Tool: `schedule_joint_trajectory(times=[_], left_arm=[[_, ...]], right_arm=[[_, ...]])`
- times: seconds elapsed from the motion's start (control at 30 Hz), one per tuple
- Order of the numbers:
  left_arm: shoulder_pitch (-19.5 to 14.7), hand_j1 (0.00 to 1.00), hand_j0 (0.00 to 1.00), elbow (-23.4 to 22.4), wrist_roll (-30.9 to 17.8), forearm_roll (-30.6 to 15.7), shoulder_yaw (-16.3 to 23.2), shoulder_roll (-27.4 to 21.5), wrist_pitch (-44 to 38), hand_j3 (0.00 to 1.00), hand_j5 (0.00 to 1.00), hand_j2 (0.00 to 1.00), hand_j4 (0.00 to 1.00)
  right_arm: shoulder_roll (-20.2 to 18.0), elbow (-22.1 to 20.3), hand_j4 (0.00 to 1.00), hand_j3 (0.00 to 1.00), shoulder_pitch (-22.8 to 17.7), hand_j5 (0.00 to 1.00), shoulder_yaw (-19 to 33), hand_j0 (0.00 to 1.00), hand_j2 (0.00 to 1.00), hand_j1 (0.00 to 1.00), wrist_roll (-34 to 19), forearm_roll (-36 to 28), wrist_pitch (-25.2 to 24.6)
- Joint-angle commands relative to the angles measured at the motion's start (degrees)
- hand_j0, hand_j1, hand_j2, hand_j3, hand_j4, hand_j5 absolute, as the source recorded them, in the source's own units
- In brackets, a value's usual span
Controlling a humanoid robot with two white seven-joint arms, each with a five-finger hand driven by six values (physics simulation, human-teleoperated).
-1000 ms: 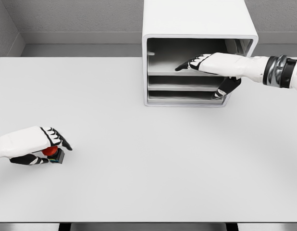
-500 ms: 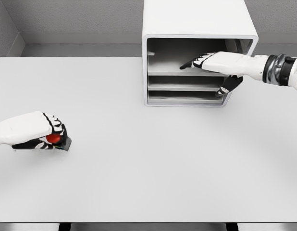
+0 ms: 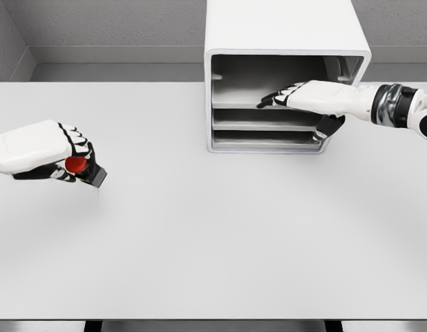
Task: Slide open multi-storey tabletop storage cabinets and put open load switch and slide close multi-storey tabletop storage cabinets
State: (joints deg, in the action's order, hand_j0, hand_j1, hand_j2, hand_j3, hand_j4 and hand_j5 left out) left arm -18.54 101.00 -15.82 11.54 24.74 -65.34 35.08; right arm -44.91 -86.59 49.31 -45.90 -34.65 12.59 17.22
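1. The left hand [image 3: 44,152] comes in from the left edge of the frame at mid height, its white back turned upward and the knuckles pointing right, with the forearm running off the left edge
2. Its fingers are curled tight around the load switch [image 3: 83,169], a small dark block with a red round button; the red button shows between thumb and fingers, and a dark corner of the block sticks out to the lower right of the hand
3. The switch appears lifted off the table [image 3: 213,235] rather than resting on it, with a faint line just beneath its lower corner; it is well apart from the cabinet, over at the left side of the frame
4. The right hand [image 3: 307,97] reaches in from the right edge in the upper right of the frame, the arm nearly level, with a dark and metallic wrist band showing near the edge
5. Its fingers are stretched out flat and a little apart, holding nothing, the black-tipped fingertips [image 3: 269,100] pointing left into the topmost storey of the storage cabinet [image 3: 282,28]; the thumb hangs down in front of the lower storeys at the cabinet's right front corner
6. The cabinet is a white rounded box at the upper middle of the frame, standing at the table's far edge, its front showing three grey storeys, the top one tallest
7. No brand, label or writing can be read on the cabinet, the switch or the hands
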Motion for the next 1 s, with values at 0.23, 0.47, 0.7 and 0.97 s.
schedule_joint_trajectory(times=[0.23,0.47,0.7,0.97], left_arm=[[-2.02,0.38,0.38,-0.01,0.09,-0.73,0.31,3.11,-0.08,0.38,0.38,0.38,0.38],[-4.39,0.38,0.38,0.07,0.0,-0.73,0.49,5.48,-0.08,0.38,0.38,0.38,0.38],[-6.59,0.38,0.38,-0.01,-0.35,-0.64,0.66,8.82,-0.08,0.38,0.38,0.38,0.38],[-11.78,0.38,0.38,-0.01,-1.23,-0.2,5.59,12.86,-0.08,0.38,0.38,0.38,0.38]], right_arm=[[-0.35,-3.32,1.0,1.0,0.0,1.0,-0.6,1.0,1.0,1.0,-0.35,0.06,3.7],[-1.14,-5.34,1.0,1.0,-0.44,1.0,-0.68,1.0,1.0,1.0,-0.35,-0.11,4.58],[-4.13,-7.1,1.0,1.0,-1.76,1.0,-1.03,1.0,1.0,1.0,-0.35,-0.99,5.89],[-6.33,-8.41,1.0,1.0,-1.58,1.0,-0.86,1.0,1.0,1.0,-0.35,-2.57,10.9]])
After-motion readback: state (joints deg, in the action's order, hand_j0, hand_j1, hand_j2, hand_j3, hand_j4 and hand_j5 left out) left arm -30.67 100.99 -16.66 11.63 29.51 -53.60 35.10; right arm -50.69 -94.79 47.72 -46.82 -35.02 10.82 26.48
